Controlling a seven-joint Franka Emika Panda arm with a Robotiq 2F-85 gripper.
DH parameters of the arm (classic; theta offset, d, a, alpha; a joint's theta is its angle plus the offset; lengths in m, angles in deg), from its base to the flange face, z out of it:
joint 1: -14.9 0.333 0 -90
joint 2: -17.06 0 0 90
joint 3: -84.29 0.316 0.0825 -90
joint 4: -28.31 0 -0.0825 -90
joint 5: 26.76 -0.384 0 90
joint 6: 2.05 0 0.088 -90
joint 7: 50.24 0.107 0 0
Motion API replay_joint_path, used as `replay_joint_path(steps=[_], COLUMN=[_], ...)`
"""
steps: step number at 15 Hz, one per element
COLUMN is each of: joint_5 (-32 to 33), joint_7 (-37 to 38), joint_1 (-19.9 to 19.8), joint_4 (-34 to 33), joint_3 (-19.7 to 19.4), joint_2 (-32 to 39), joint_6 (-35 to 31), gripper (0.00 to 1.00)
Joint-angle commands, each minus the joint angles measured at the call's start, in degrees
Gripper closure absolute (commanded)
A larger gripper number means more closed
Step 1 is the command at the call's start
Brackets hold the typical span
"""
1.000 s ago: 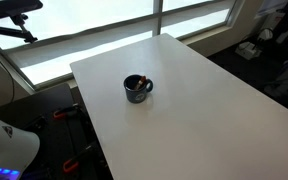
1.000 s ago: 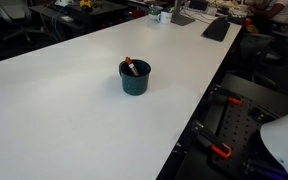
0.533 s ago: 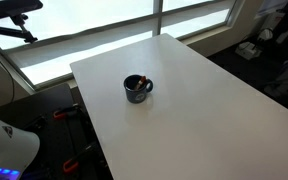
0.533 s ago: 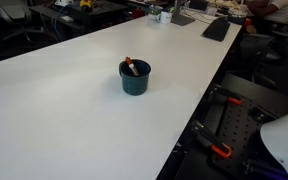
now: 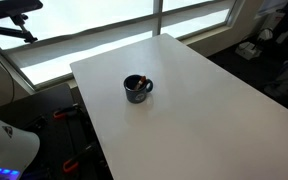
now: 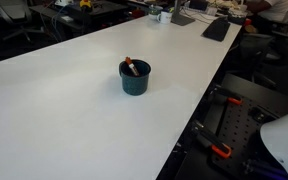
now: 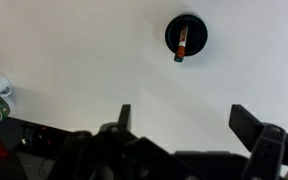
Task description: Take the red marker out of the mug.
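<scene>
Gripper (image 7: 185,126): jaws spread wide, nothing between them. It hangs high over the white rectangular tabletop (image 7: 74,55) and is apart from everything. Only the wrist view shows it; neither exterior view has it in frame.

The squat dark navy round mug (image 7: 186,33) is at 12 o'clock from the gripper in the wrist view, almost centred between the fingers. That looks like a pre-approach line-up.

The short thin red marker (image 7: 182,45) is inside the mug, leaning on the wall, with its upper end poking over the rim at about 6 o'clock in the wrist view. In both exterior views the mug (image 5: 137,89) (image 6: 135,78) stands upright and alone mid-table, with the marker (image 5: 136,81) (image 6: 131,66) slanting out above the rim.

My read: task not started. The lean leaves the top end exposed, so that's the grab point. Go straight down with the jaws across the shaft. Risk: a finger clips the rim and drags the mug.
</scene>
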State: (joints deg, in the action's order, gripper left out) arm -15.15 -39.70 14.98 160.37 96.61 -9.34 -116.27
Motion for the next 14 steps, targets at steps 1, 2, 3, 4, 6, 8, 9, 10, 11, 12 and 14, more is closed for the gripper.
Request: replay_joint_path(steps=[1, 2, 3, 4, 6, 8, 9, 10, 11, 12, 14], joint_5=[1.0, 1.4, 1.5, 1.8, 2.7, 3.4, 3.7, 3.8, 3.9, 3.7, 3.6], joint_7=[-0.7, -0.5, -0.7, -1.0, -0.4, -0.7, -0.6, -0.7, -0.7, -0.8, -1.0], joint_1=[1.4, 1.3, 1.3, 1.3, 1.0, 1.1, 1.1, 1.1, 1.2, 1.2, 1.3], joint_4=[2.9, 4.0, 4.8, 5.5, 7.0, 8.0, 8.5, 8.9, 9.1, 9.5, 10.2], joint_3=[-1.7, -1.8, -2.1, -2.3, -2.4, -2.7, -2.7, -2.9, -3.0, -3.2, -3.4], joint_2=[0.3, 0.5, 0.9, 1.3, 2.1, 3.1, 3.4, 3.9, 4.4, 4.9, 5.7], joint_6=[-2.4, -3.1, -3.6, -4.1, -5.8, -6.8, -7.3, -7.7, -8.0, -8.6, -9.7], gripper=[0.00, 0.00, 0.00, 0.00, 0.00, 0.00, 0.00, 0.00, 0.00, 0.00, 0.00])
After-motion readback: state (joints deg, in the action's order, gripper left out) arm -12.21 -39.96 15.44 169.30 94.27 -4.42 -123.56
